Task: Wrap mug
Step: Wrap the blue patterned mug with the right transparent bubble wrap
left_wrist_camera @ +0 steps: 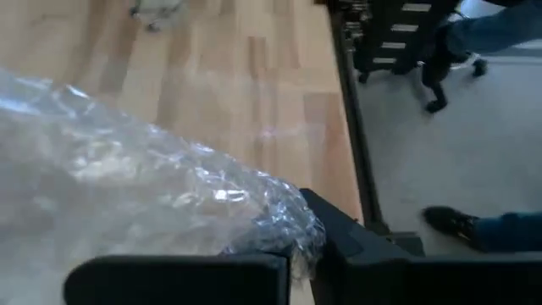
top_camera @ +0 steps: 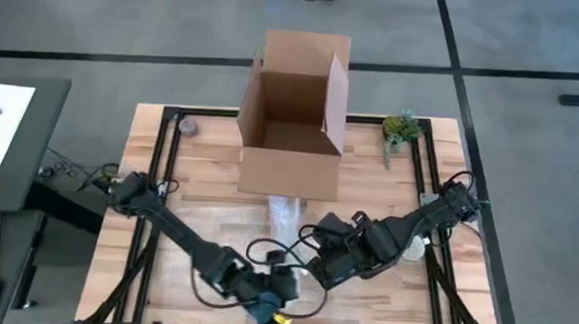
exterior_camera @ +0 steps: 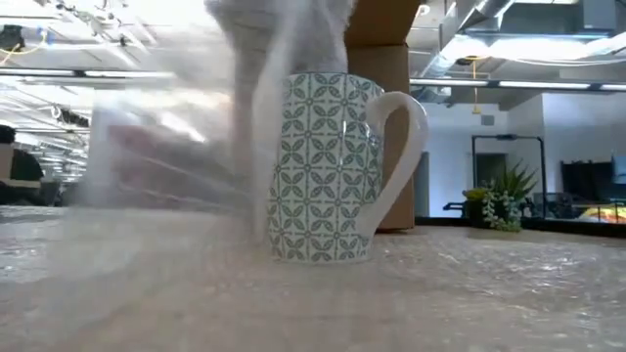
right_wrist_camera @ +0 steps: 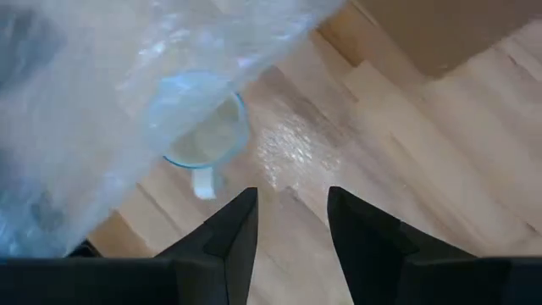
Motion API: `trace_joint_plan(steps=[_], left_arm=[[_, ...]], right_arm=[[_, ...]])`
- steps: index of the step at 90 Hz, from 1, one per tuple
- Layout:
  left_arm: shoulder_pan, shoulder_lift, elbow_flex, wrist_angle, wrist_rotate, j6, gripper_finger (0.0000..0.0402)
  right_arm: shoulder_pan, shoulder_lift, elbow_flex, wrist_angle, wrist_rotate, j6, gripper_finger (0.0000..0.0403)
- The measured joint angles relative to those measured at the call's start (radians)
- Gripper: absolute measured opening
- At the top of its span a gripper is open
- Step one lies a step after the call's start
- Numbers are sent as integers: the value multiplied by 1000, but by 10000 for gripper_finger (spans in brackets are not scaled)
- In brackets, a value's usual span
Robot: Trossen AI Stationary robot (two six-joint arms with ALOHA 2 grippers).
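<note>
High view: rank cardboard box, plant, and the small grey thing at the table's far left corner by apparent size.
1. cardboard box, by far the largest
2. plant
3. small grey thing, much smaller than the plant

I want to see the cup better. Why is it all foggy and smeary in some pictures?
In the low view, bubble wrap smears over the mug's one side; its handle side is sharp. In the right wrist view, the mug shows hazy through the wrap, above the open right gripper. In the left wrist view, the wrap glints at the left gripper.
</note>
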Motion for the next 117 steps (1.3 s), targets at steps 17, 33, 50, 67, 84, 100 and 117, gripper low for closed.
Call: trace_joint_plan(steps=[17,33,50,67,84,100,117], left_arm=[[46,32,0,67,119,41,0],[74,43,1,73,194,30,13],[98,46,1,73,249,-38,78],[112,47,1,74,261,-106,137],[121,41,70,58,267,-215,154],[123,37,184,19,267,-249,154],[119,37,253,-91,267,-268,154]], right_arm=[[15,0,0,0,-56,15,133],[64,0,-10,-2,-65,43,133],[136,-8,-10,1,-76,50,132],[197,-41,-10,0,-123,27,132],[265,-88,-10,1,-144,11,132],[319,-100,-29,22,-33,-72,132],[324,-97,-165,43,41,-85,129]])
